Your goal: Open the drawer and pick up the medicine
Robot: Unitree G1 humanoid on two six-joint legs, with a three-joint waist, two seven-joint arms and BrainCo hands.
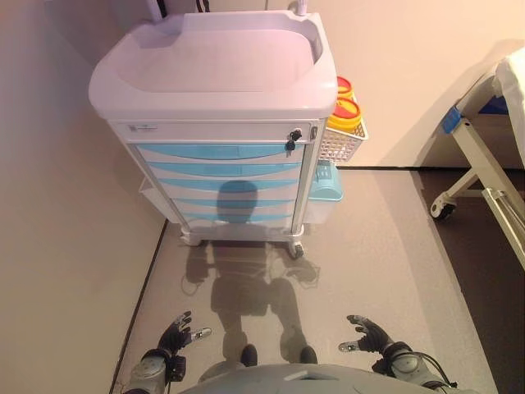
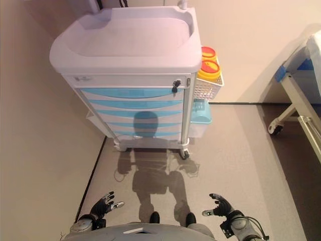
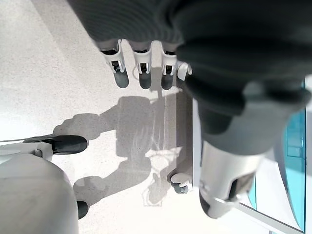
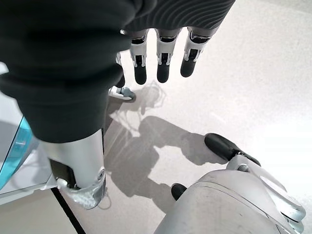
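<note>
A white medical cart [image 1: 213, 74] stands ahead against the wall, with a stack of several blue-fronted drawers [image 1: 223, 153], all shut. A small key hangs in a lock [image 1: 291, 139] at the top right of the drawer stack. No medicine shows. My left hand [image 1: 175, 335] hangs low at the lower left, far short of the cart, fingers relaxed and empty; it also shows in the left wrist view [image 3: 141, 68]. My right hand [image 1: 369, 335] hangs low at the lower right, open and empty; it also shows in the right wrist view [image 4: 161, 58].
A white wire basket [image 1: 343, 141] on the cart's right side holds yellow containers with red lids [image 1: 347, 108]. A pale blue bin [image 1: 326, 187] hangs below it. A wall runs along the left. A bed frame on castors [image 1: 480, 172] stands at the right.
</note>
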